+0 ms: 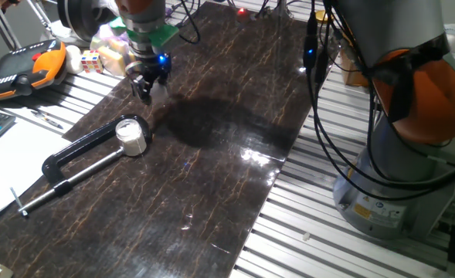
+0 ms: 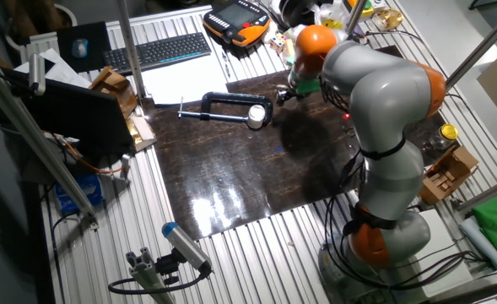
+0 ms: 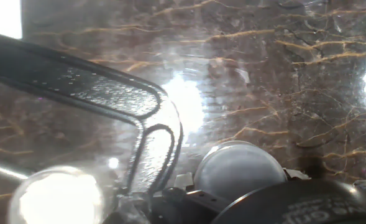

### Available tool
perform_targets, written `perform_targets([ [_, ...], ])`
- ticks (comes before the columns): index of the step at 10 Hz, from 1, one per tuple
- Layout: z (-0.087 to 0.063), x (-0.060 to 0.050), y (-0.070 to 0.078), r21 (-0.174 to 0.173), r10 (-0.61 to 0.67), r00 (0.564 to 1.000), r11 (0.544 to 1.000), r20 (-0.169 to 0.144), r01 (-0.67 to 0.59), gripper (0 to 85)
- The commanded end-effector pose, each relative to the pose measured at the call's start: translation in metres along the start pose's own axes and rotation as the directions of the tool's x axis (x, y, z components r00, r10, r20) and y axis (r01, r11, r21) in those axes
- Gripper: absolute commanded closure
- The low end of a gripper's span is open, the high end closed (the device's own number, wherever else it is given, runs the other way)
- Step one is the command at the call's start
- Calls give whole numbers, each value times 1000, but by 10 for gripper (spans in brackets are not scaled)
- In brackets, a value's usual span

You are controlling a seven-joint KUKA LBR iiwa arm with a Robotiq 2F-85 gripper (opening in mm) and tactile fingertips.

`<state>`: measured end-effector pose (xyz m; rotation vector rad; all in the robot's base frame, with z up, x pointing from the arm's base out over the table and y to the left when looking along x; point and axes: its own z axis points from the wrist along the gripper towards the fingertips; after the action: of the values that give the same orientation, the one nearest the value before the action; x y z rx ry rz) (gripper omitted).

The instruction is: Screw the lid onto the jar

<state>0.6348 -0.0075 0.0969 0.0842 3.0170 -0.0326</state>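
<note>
Gripper (image 1: 149, 83) hovers above dark tabletop (image 1: 235, 147), fingers seemingly clamped on lid (image 3: 240, 169). Jar (image 1: 132, 137) stands upright inside black C-clamp (image 1: 80, 158) jaws, near, at 7 o'clock from gripper.

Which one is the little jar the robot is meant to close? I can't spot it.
Find the dark marbled board on the table, then the black C-clamp lying near its edge. The jar stands upright at the clamp's curved end, inside its jaw. It is the only small whitish cylinder there, much smaller than the clamp.
</note>
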Motion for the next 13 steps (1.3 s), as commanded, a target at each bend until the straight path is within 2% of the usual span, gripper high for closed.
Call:
perform_targets([
  [1,-3,1,4,5,0,1000,1000,2,0,177],
  [3,-9,3,17,14,3,1000,1000,2,-3,177],
  [8,-19,5,36,8,23,1000,1000,-10,-23,177],
  [12,-17,13,56,-1,53,999,999,-9,-53,177],
  [13,-16,14,57,-2,62,998,998,-4,-62,177],
])
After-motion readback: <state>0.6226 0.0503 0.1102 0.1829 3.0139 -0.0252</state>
